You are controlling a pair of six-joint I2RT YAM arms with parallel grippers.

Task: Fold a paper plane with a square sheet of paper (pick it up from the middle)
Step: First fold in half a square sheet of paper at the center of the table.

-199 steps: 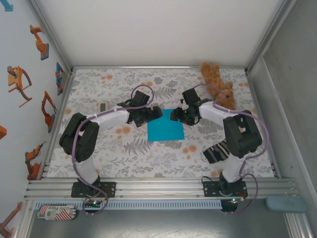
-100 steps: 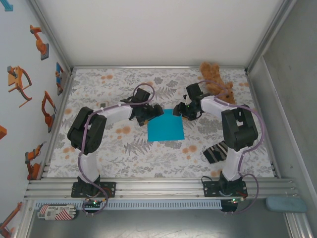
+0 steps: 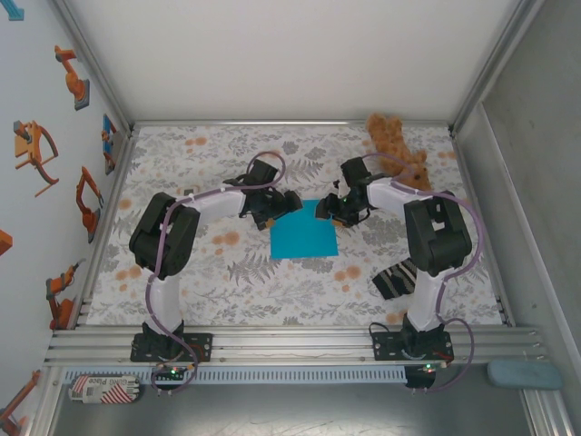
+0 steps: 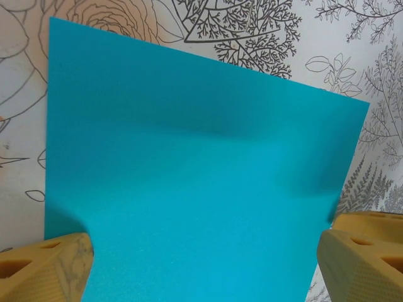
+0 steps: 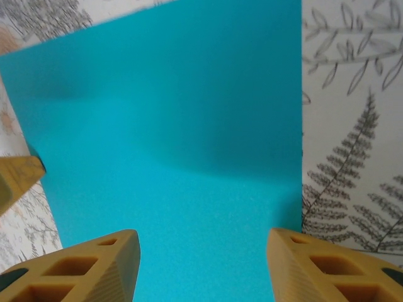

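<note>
left gripper [image 3: 284, 205] and right gripper [image 3: 328, 212] have shifted to far corners of square sheet of paper [image 3: 303, 234], both open; contact unclear, fold unstarted.

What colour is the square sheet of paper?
The square sheet of paper is plain bright cyan-blue, clearest in the left wrist view.

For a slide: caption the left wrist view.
Open left gripper above the square sheet of paper on floral tablecloth.

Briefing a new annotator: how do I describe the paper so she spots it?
On the floral table, look at its middle. The square sheet of paper lies there: plain bright cyan, unlike the brown teddy bear or striped cloth.
</note>
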